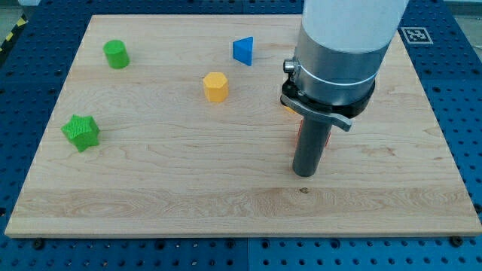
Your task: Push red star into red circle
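Your rod stood near the middle of the board, a little to the view's right, and my tip (303, 174) rested on the wood toward the view's bottom. No jaws on this rig — just the bare rod, so it held nothing and could only shove.

A thin sliver of red (299, 132) showed just at the rod's left edge, partway up it, and a scrap of orange (289, 109) peeked out under the arm's collar, above that. You could not make out the shape of either; the arm body covered nearly all of both. My judgement: the red sliver was one of the task's red blocks, star or circle, and the tip sat right beside it on the side toward the view's bottom because you were working it upward. Whether the tip touched it, I cannot tell. The second red block was nowhere in sight — likely hidden behind the arm.

Well off to the tip's left: a yellow hexagonal block (215, 86) and, above it, a blue triangular block (242, 51). Far left, a green star (80, 132) and, higher, a green cylinder (116, 54). All four lay well apart from the tip and looked irrelevant to the push.

Surface: a pale wooden board (151, 196), flat, grain running left to right. It lay on a blue perforated table (459, 83), with a black-and-white marker tag (413, 35) at the view's top right.
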Robot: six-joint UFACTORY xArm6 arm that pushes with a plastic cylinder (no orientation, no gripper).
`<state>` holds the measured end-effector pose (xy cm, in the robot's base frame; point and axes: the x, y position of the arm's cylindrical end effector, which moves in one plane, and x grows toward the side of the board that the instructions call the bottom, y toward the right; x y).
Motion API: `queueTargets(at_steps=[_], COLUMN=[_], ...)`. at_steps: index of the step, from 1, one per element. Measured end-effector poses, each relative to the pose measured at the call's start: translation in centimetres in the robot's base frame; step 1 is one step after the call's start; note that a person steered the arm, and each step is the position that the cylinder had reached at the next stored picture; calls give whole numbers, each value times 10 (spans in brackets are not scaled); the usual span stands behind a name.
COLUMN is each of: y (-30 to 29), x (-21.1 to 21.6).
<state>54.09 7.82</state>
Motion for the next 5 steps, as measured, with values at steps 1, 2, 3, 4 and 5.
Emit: queueTargets(at_steps=[1,2,3,4,5], y=[-32,-36,-36,-33,-4], x=[0,0,-6,-17,-18])
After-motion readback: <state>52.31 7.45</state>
